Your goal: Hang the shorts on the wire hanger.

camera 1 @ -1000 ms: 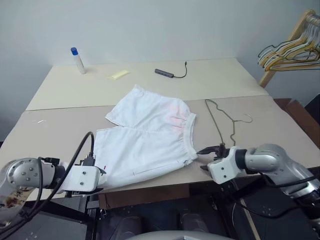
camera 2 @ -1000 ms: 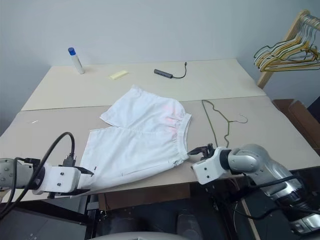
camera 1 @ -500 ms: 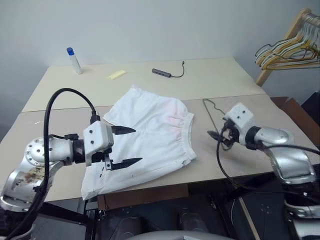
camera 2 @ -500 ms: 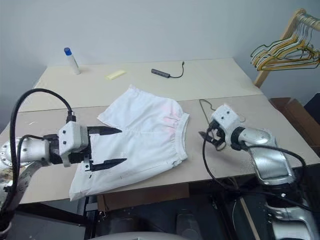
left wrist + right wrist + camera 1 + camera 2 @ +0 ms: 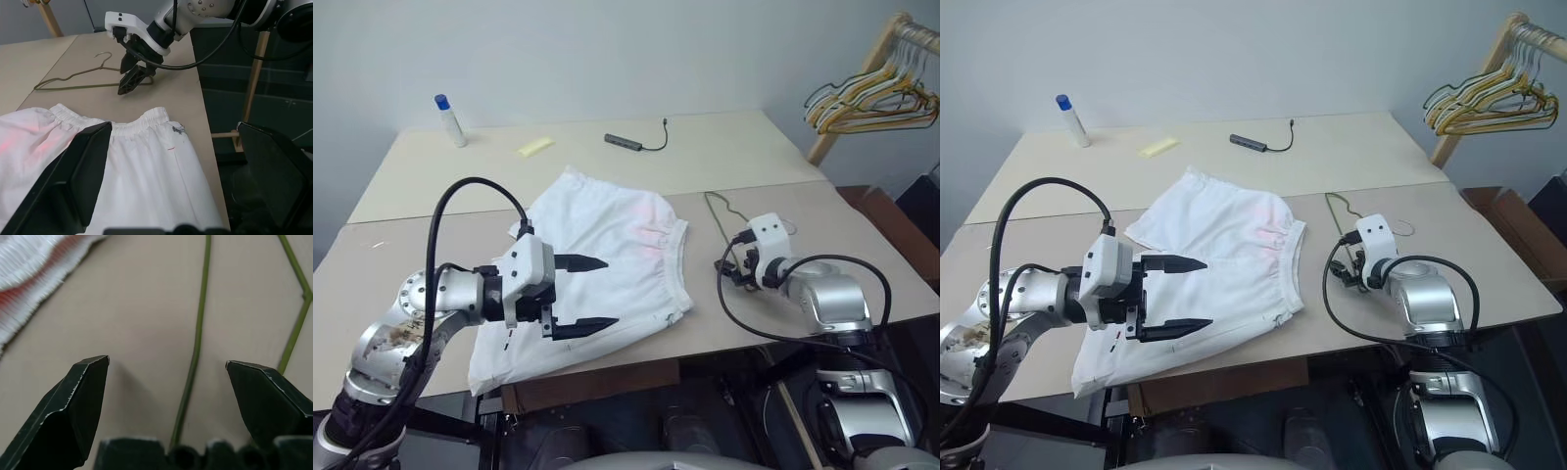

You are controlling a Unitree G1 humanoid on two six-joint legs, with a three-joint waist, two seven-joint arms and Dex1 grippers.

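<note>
Pincers both gape wide, empty: left pincer [image 5: 592,294] over shorts [image 5: 607,264] (not touching), right pincer [image 5: 168,382] straddling wire hanger [image 5: 195,347].

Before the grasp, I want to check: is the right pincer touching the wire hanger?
Apart. In the right wrist view the wire hanger lies on the table between the open right pincer fingertips, touching neither.

My shorts [image 5: 607,257]: white, faint pink blush near waistband, tiny dark marks plus short red tick by hem. Wire hanger [image 5: 78,81]: olive-grey. My left gripper [image 5: 597,294]: black fingers, white housing, silver arm. My right gripper [image 5: 131,81]: same black fingers, white housing. Table [image 5: 431,176]: pale beige. At 10 o'clock, white bottle [image 5: 448,119] with blue cap; at 11, yellow pad [image 5: 535,146]; at 12, dark grey adapter [image 5: 626,142] with black cord. At 2 o'clock, yellowish and grey hangers [image 5: 862,98] on light wood rack.
</note>
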